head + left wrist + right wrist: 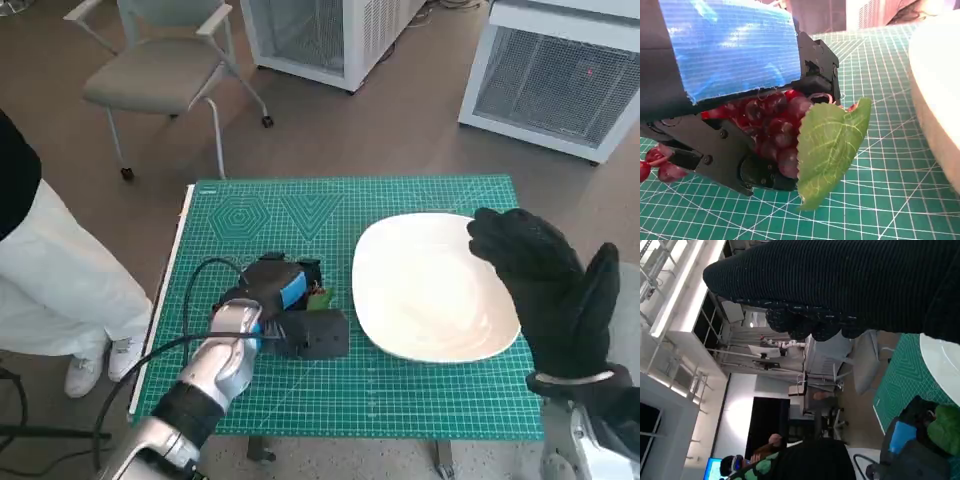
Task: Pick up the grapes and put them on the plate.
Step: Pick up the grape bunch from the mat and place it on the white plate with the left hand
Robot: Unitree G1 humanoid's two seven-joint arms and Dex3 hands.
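A bunch of dark red grapes (775, 127) with a green leaf (832, 145) sits under my left hand (285, 300), whose black fingers (740, 160) close around it on the green mat. In the head view only the leaf (319, 296) peeks out beside the hand. The white plate (430, 290) lies to the right of the grapes, a short gap away, and its rim (935, 85) shows in the left wrist view. My right hand (550, 285) in the black glove hovers over the plate's right edge, fingers spread, holding nothing.
The green cutting mat (260, 215) covers the small table. A person in white trousers (60, 290) stands at the left. A grey chair (160, 70) and white cabinets (560, 70) stand beyond the table. A black cable (190, 300) loops beside my left forearm.
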